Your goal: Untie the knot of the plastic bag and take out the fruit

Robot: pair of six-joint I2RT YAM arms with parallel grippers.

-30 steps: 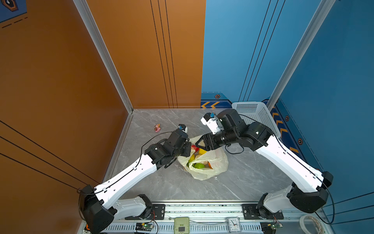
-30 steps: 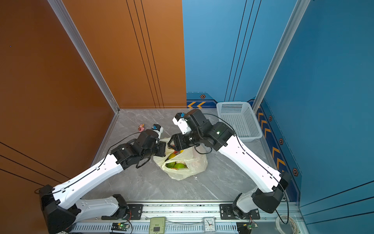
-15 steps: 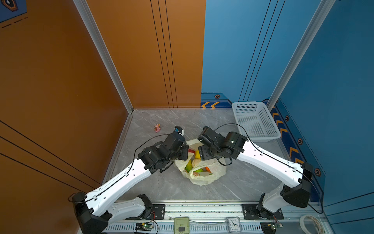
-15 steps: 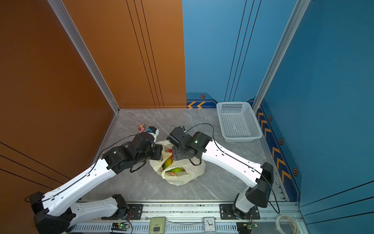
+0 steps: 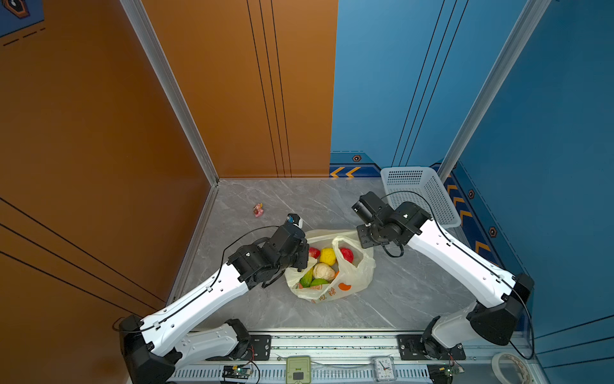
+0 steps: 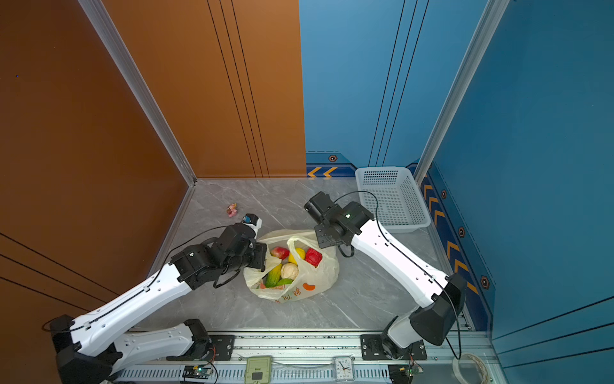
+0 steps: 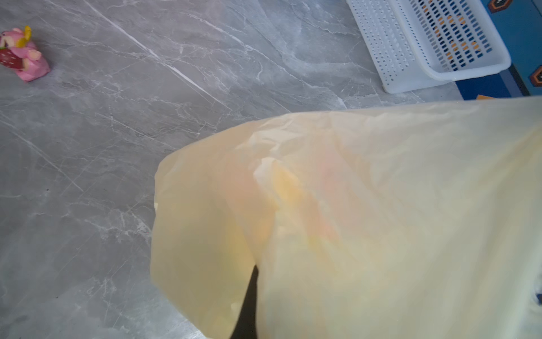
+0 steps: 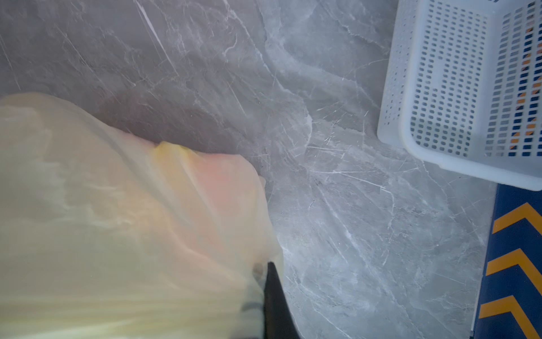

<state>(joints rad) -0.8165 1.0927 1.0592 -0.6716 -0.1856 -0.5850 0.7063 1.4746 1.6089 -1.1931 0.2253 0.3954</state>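
The pale-yellow plastic bag lies mid-floor with its mouth spread open. No knot shows; the handle strips are apart. Inside it lie fruit: a red piece, a yellow one, a cream-white one and a green one. My left gripper is shut on the bag's left rim, and the film hides all but one dark finger. My right gripper is shut on the far right rim, the film draped over it beside one dark finger.
A white perforated basket stands at the back right against the blue wall. A small pink figurine sits on the floor behind the left arm. Orange and blue walls enclose the grey marble floor.
The right arm drew back from above the bag to its far right rim and shut on the film. The bag mouth now gapes wider. The left gripper kept its hold.
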